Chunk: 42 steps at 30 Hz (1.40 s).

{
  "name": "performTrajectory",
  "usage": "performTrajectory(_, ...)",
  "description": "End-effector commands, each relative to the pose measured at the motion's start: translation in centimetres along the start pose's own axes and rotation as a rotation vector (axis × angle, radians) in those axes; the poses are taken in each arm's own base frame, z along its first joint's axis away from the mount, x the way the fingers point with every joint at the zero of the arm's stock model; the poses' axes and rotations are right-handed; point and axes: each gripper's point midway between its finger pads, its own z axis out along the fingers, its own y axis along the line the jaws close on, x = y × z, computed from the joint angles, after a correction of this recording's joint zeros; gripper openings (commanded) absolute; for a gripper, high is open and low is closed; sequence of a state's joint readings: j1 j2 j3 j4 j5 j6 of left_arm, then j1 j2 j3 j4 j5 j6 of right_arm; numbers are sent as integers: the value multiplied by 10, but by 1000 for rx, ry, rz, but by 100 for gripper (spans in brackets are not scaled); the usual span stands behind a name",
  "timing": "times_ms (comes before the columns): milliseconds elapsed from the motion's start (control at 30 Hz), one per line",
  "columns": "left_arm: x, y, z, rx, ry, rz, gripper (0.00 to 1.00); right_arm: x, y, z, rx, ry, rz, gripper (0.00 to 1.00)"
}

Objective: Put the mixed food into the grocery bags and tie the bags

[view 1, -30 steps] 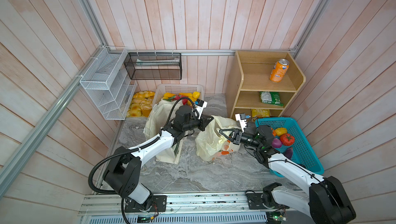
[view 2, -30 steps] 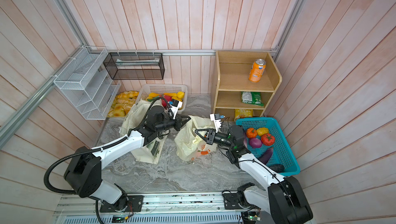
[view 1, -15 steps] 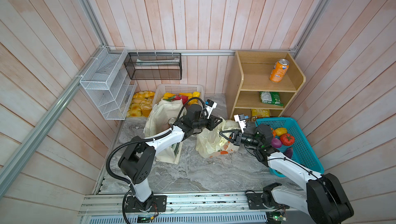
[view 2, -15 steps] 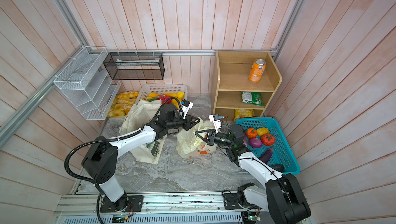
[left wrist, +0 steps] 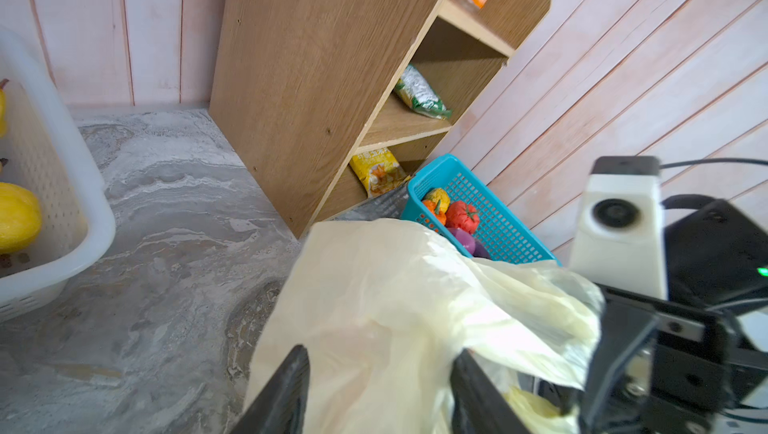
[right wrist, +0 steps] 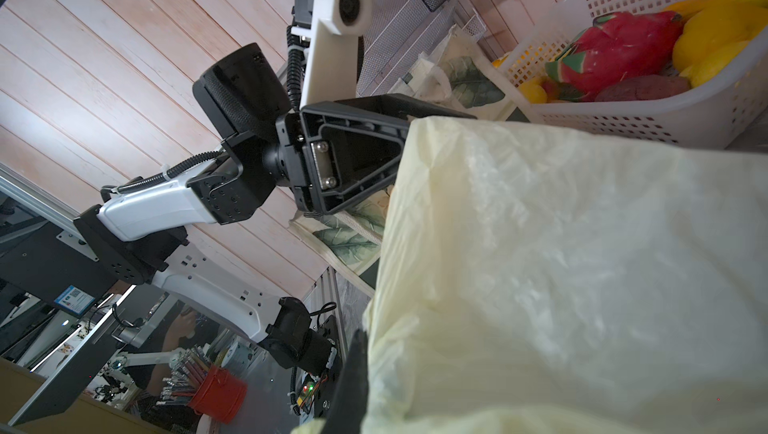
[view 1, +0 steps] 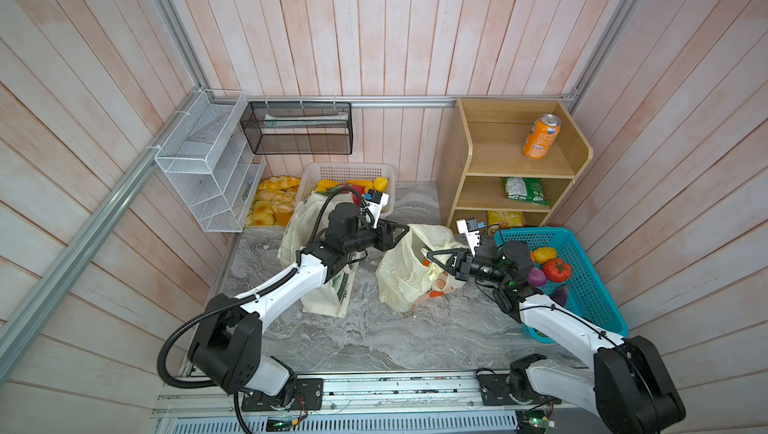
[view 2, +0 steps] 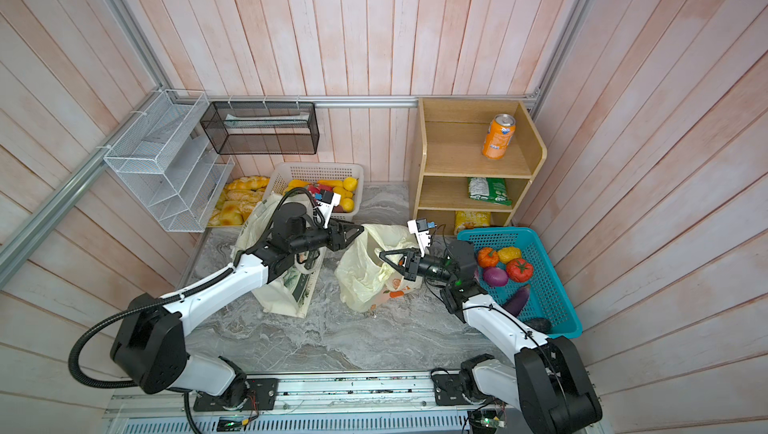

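Quick pass from my end. The plastic bag (view 1: 409, 282) stands on the marble table (view 1: 374, 340), mouth up, between the cloth tote (view 1: 328, 303) and the blue basket (view 1: 536, 229). It is near both and, as far as I can see, touches neither. Both grippers meet at its top edge.

The left gripper (view 1: 405, 232) is at the bag's rim on the tote side. In the left wrist view I see its fingers (left wrist: 286, 390) clearly apart, a middling gap, with loose bag film bulging between them. I see no pinch on it.

The right gripper (view 1: 428, 254) comes in from the basket side, jaws closed to a point on the rim film at the bag's mouth. In the right wrist view the film drapes over the one finger (right wrist: 353, 369) I can see.

The mixed food I can't make out: the bag's film and the tote's walls hide whatever is inside. In a top view there is a small orange patch in the bag's mouth just beside the right gripper. Carrot or print, I can't tell.

The tote is upright, with the left arm reaching across its top. Off-task: an orange soda can (view 1: 540, 137) on the top level of the wooden shelf (view 1: 457, 170), a green snack packet (view 1: 525, 192) on the middle level, and a white basket (view 1: 349, 167) of fruit behind the tote
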<state>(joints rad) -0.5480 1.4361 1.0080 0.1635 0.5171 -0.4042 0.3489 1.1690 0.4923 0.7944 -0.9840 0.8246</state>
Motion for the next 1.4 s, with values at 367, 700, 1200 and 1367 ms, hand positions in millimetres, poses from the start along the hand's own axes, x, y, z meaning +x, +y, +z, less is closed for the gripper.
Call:
performTrajectory(367,-3,-69,-27,235,-62,-53,55,-7,6,-2,-14,-29,-20,0)
performTrajectory(700,30,-74,2,256,-29,-145,52,-3,3,-2,-17,-28,-13,0)
performTrajectory(1200,37,-77,21,353,2,-206,50,-2,2,-2,-26,-31,-11,0)
performTrajectory(1367,36,-82,21,394,1,-210,40,-2,0,-1,-23,-31,-8,0)
